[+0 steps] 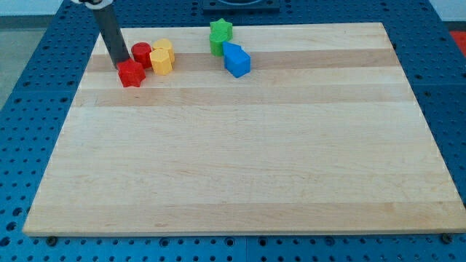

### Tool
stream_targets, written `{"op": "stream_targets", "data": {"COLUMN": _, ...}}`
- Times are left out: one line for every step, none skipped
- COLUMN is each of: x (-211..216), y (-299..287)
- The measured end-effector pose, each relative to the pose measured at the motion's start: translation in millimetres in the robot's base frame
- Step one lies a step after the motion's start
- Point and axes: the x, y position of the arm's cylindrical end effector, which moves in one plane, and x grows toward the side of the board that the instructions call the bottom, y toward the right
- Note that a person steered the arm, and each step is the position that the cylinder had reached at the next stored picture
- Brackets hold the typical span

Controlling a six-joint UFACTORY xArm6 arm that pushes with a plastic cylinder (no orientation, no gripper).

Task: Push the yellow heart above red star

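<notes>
The yellow heart-shaped block sits near the top left corner of the pale wooden desk, its shape only loosely readable at this size. It touches, on its left side, a red block whose rounded form looks roughly cylindrical. Just below and to the view's left of that one lies the red star-shaped block, close against the lower edge of the red rounded block and just beside the yellow heart's lower left, so the three make a tight cluster. The straight dark rod comes down from the view's top left, and my tip meets the desk right at the upper left edge of the red star, apparently touching it; the tip stands to the left of the red rounded block and farther left of the yellow heart. The arm carries no hand, only this rod, so there is nothing spread or pressed together to report. Well apart to the view's right, near the top edge, a green block of star-like shape stands with a green rounded block touching it just below and a blue angular block touching that one. The desk rests on a blue perforated base that shows on all sides.
</notes>
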Motion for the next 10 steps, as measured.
{"op": "stream_targets", "data": {"x": 8.4, "y": 0.0}}
{"op": "stream_targets", "data": {"x": 18.3, "y": -0.4}}
{"op": "stream_targets", "data": {"x": -4.2, "y": -16.0}}
{"op": "stream_targets", "data": {"x": -35.5, "y": -23.0}}
{"op": "stream_targets", "data": {"x": -70.9, "y": 7.0}}
{"op": "stream_targets", "data": {"x": -112.2, "y": 59.3}}
{"op": "stream_targets", "data": {"x": -117.2, "y": 95.5}}
{"op": "stream_targets", "data": {"x": -112.8, "y": 96.2}}
{"op": "stream_targets", "data": {"x": -78.1, "y": 90.8}}
{"op": "stream_targets", "data": {"x": -66.7, "y": 89.4}}
